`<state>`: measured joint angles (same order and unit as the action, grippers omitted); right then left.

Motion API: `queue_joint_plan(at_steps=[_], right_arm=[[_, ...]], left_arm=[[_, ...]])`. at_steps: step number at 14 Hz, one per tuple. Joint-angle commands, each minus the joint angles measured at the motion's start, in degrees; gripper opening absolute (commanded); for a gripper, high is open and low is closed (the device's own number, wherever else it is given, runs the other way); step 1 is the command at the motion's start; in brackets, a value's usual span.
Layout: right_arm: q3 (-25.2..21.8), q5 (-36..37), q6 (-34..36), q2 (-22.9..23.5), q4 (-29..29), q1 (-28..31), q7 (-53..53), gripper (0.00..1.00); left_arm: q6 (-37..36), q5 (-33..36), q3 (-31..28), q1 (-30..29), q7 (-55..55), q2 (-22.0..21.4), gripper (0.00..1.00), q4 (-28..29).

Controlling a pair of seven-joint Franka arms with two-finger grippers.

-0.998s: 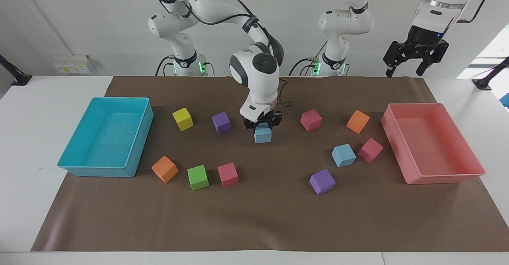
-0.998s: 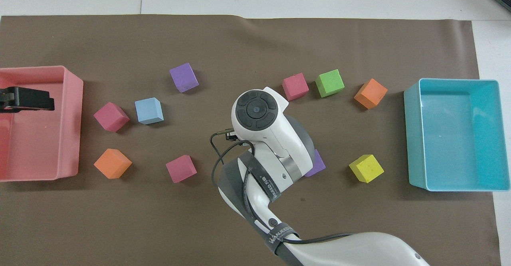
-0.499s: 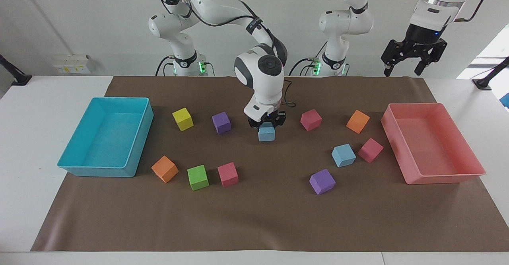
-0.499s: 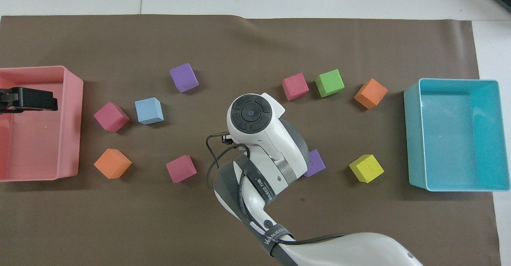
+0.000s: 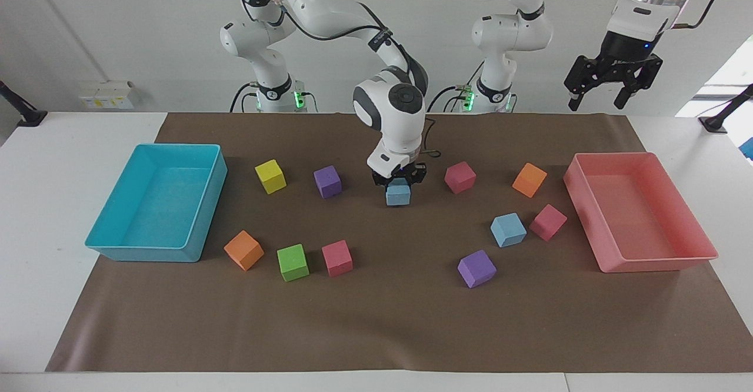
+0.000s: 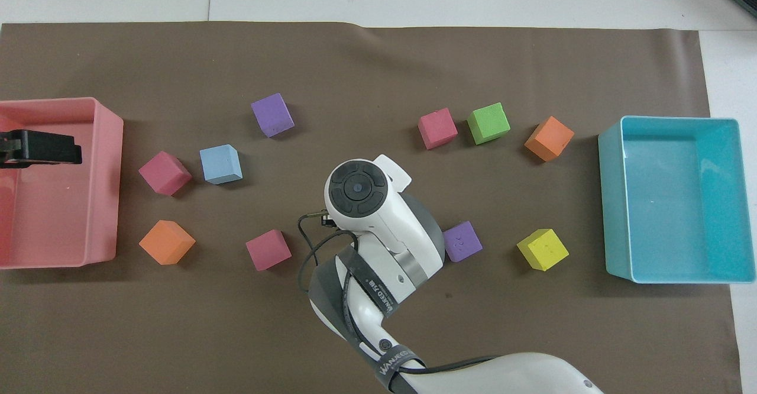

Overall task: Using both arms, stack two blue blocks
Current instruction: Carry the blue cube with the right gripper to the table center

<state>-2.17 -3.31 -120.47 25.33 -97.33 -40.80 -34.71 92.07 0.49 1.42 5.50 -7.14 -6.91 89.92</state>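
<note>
Blue block: clamped between the fingers of the right gripper, hanging over the middle of the brown mat, between the purple cube and a pink cube. Whether it clears the mat cannot be told. Hidden under the wrist in the overhead view.

Right gripper: points straight down. Wrist stands upright above it; the forearm rises back toward the base at the right arm's end, elbow high, black cable along the link.

Second blue block: flat on the mat, toward the left arm's end, just beside a pink cube, farther from the robots than the held block. Not stacked.

Left gripper: fingers spread, empty, raised high over the pink tray; the arm waits, wrist vertical.

Other items on the mat:
- turquoise tray at the right arm's end
- yellow cube
- orange cube, green cube, pink cube in a row
- purple cube
- orange cube near the pink tray
</note>
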Motion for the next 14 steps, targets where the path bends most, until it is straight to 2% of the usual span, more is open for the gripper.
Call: queue_joint_plan(at_steps=[1, 8, 10, 12, 14], right_arm=[[0.1, -0.7, -2.6, -1.4, -3.4, 0.3, -1.1, 0.00], [0.1, -0.7, -3.0, -1.8, -4.6, 0.4, -1.9, 0.00], [0.1, -0.7, -3.2, -2.3, -5.6, 0.4, -2.1, 0.13], [0.1, -0.7, -3.5, -2.3, -5.7, 0.4, -2.1, 0.46], [0.1, -0.7, -3.9, -2.3, -5.7, 0.4, -2.6, 0.70]], left_arm=[[-1.4, -0.1, 0.1, -0.1, 0.6, -0.6, 1.00, -0.7], [-1.3, -0.2, 0.1, 0.0, 0.5, -0.6, 1.00, -0.7], [-1.3, -0.2, 0.1, 0.0, 0.5, -0.6, 1.00, -0.7], [-1.3, -0.2, 0.1, 0.0, 0.5, -0.6, 1.00, -0.7], [-1.3, -0.2, 0.1, 0.0, 0.5, -0.6, 1.00, -0.7]])
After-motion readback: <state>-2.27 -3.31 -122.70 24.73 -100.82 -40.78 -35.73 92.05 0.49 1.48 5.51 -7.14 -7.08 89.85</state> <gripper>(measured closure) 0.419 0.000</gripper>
